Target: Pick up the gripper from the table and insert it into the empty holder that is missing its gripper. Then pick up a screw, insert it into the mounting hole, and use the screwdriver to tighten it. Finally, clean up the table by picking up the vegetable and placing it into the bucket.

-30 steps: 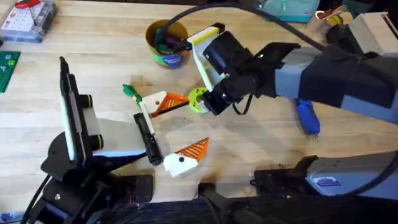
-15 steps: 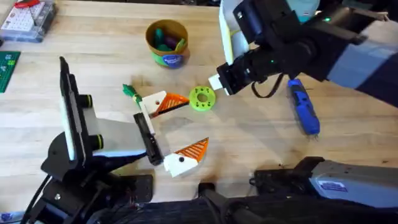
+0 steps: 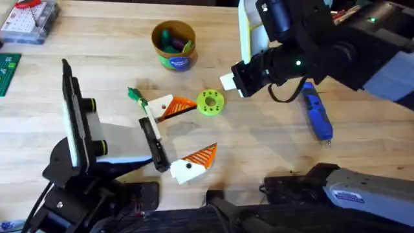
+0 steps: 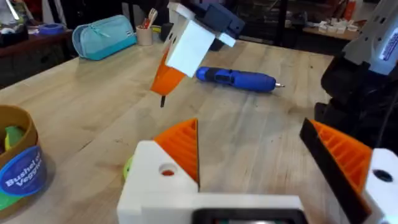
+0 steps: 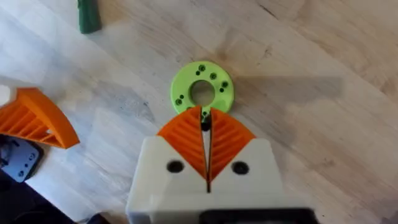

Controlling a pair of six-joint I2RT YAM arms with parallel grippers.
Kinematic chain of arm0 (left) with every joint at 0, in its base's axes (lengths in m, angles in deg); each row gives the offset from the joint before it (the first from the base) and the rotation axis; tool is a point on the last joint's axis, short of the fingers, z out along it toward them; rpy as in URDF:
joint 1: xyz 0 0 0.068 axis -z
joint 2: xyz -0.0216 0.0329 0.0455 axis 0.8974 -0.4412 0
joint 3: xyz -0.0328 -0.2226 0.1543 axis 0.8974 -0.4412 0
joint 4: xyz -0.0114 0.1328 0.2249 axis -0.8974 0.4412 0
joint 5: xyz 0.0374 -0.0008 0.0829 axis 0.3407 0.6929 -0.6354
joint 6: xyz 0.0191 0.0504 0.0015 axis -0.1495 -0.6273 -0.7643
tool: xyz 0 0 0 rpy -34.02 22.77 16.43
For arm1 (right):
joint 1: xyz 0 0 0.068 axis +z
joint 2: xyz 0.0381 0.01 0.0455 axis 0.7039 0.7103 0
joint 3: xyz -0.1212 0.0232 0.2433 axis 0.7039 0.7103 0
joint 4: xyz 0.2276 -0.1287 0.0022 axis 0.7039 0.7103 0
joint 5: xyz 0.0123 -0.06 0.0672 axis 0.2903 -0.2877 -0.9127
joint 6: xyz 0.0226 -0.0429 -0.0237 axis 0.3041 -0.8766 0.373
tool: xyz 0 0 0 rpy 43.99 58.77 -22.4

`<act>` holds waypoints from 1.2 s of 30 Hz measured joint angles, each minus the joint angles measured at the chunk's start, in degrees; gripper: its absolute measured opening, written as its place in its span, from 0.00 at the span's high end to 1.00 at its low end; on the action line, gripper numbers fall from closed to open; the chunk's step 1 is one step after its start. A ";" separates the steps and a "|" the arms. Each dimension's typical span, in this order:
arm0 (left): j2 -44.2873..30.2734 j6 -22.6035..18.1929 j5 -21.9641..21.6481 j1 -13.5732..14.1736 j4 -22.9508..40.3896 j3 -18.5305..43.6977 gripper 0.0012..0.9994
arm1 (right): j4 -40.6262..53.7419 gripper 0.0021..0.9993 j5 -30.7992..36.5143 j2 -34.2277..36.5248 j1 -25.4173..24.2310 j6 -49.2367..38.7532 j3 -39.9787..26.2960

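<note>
The lime-green disc [image 3: 210,102] lies flat on the wooden counter [image 3: 272,155] near the middle of the overhead frame, with nothing gripping it. The right tool [image 3: 228,83] hangs up and to the right of it, clear of the disc; in the right wrist view its two orange ribbed pads [image 5: 186,134] are pressed together with only a thin seam between them, clenched on nothing, and the disc [image 5: 201,94] sits on the boards just past their tips.

The yellow bucket [image 3: 173,44] stands in the upper middle of the overhead frame, well apart from the disc, with a few coloured pieces inside (they are too small to tell apart). The blue screwdriver [image 3: 316,114] lies on its side at the right of the frame, near the right arm.

The left tool [image 3: 180,137] rests low on the counter, left of and below the disc, its two white-and-orange fingers spread wide and holding nothing. In the left wrist view one orange pad [image 4: 180,146] stands near the middle and the other at the far right, with bare counter between them; the screwdriver [image 4: 237,78] lies beyond, and the right tool [image 4: 166,84] hangs above the boards. A small dark-green piece [image 3: 135,94] lies just beside the upper left finger.
</note>
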State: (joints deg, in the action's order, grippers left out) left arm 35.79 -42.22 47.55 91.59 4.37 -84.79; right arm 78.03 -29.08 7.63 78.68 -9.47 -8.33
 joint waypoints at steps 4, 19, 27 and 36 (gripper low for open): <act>0.00 0.00 0.00 0.00 0.00 0.00 0.01 | 0.11 1.00 0.00 0.00 0.00 0.00 0.00; -0.01 0.00 0.00 0.00 0.02 0.00 0.01 | 0.12 1.00 0.00 0.00 0.00 0.00 0.00; 0.00 0.00 0.00 0.00 0.00 0.00 0.01 | 0.03 1.00 -1.15 0.00 0.00 0.02 0.00; 0.00 0.00 0.00 0.00 0.01 0.00 0.01 | 0.00 1.00 -2.17 -0.09 0.00 0.02 0.00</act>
State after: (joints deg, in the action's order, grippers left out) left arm 35.79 -42.23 47.55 91.59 4.38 -84.79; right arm 78.03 -31.25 7.55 78.68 -9.45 -8.33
